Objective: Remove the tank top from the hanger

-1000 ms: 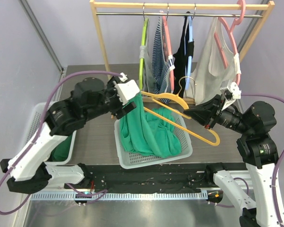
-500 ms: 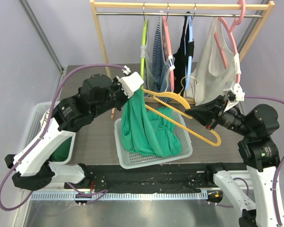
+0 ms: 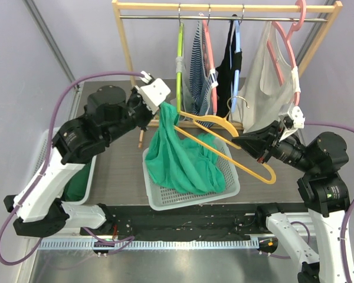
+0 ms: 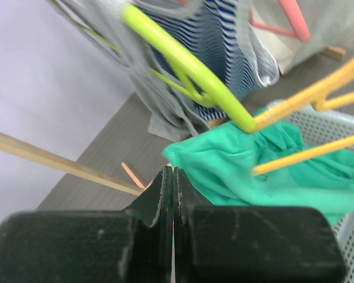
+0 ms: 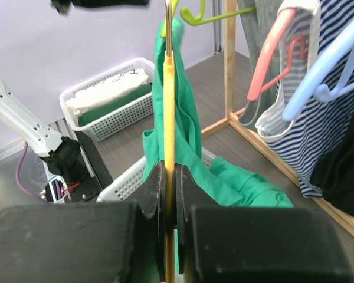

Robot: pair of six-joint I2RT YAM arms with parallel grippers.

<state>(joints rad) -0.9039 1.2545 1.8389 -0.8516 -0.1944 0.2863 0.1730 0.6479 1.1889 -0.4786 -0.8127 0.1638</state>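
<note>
The green tank top (image 3: 180,162) hangs from the left end of a yellow hanger (image 3: 224,158), and its lower part lies in the white basket (image 3: 159,199). My left gripper (image 3: 163,107) is shut beside the tank top's upper edge, near the hanger's left tip. In the left wrist view the jaws (image 4: 173,171) are pressed together, with the green cloth (image 4: 242,171) right at their tip and the hanger's bars (image 4: 310,152) crossing it. My right gripper (image 3: 239,141) is shut on the hanger's right shoulder; the right wrist view shows the yellow bar (image 5: 169,88) clamped between the jaws (image 5: 169,168).
Behind, a wooden rack (image 3: 125,47) carries a lime hanger (image 3: 179,59), a striped top (image 3: 196,73), a black top (image 3: 229,62) and a pale garment (image 3: 265,76) on a pink hanger. A second white basket (image 3: 85,184) with folded clothes stands at the left.
My left gripper has shut beside the tank top's upper edge and moved up. The right gripper has barely moved.
</note>
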